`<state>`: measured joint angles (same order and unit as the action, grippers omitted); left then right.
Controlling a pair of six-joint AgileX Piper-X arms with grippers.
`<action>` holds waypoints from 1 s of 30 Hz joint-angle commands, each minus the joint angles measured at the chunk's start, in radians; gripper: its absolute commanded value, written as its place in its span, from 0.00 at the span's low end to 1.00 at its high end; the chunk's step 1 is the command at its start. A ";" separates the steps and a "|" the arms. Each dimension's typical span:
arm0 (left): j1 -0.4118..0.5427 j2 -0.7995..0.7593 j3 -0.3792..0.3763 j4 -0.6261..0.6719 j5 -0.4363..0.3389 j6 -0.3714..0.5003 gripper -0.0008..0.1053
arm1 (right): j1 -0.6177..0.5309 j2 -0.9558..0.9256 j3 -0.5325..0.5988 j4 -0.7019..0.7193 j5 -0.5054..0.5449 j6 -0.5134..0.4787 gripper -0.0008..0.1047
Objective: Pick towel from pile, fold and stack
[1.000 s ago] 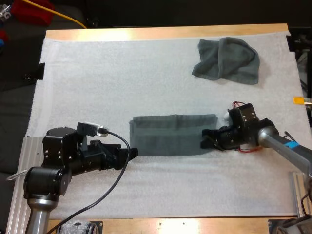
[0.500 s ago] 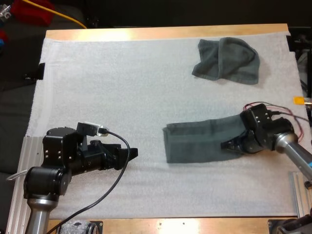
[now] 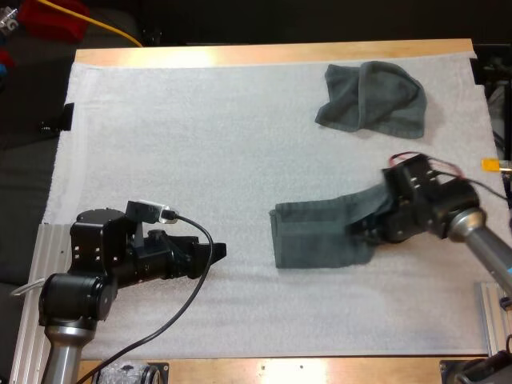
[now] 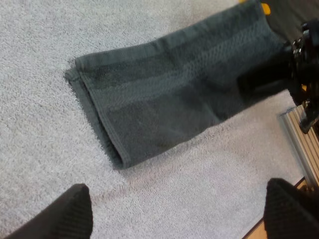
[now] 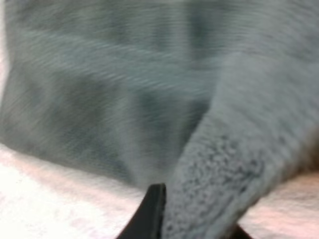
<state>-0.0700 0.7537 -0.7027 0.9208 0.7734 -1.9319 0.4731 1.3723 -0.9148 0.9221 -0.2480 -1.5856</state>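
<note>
The right gripper (image 3: 362,230) pinches the right end of the folded towel (image 3: 314,235), whose long axis runs leftward toward the open-fingered left gripper (image 3: 214,251).

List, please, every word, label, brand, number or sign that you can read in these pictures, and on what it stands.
None: no readable text shows. The folded towel, the crumpled towel, the white mat, the left pincer and the right pincer carry no lettering that I can make out.

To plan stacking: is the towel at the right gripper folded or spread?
Folded: the towel shows doubled layers along its free end.
</note>
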 commanded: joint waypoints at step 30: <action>-0.002 -0.006 -0.004 0.002 0.019 0.004 0.65 | 0.197 0.309 -0.010 -0.354 -0.291 0.333 0.16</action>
<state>-0.0700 0.7537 -0.7027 0.9208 0.7774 -1.9319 0.6699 1.6823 -0.9148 0.5748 -0.5254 -1.2566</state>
